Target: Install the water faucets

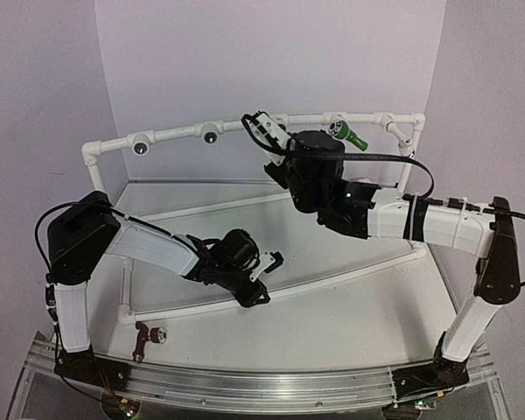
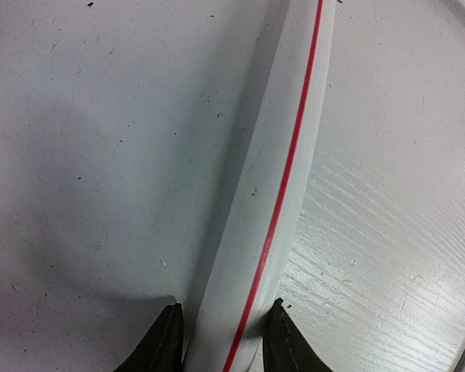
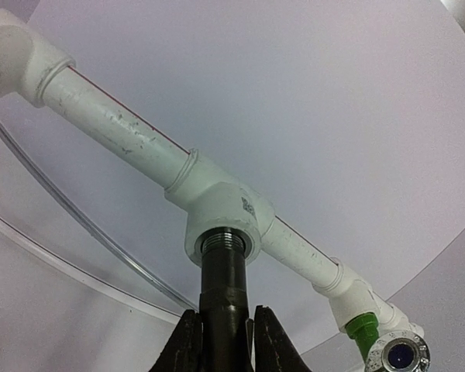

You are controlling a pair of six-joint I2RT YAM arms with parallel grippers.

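While the right pincer (image 3: pixel 223 329) is holding the black faucet (image 3: pixel 223 283) in the pipe frame (image 3: pixel 124 128) beside the installed green faucet (image 3: pixel 362 330), the left pincer (image 2: pixel 221 337) is clamping the frame's lower pipe; the reddish-brown faucet (image 1: pixel 147 333) is lying just outside the frame.

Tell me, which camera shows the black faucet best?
The right wrist view: the black faucet fills the foreground, gripped by the right end effector, its threaded tip in a tee socket. The top view hides it behind the right arm; the left wrist view shows a pipe, no faucet.
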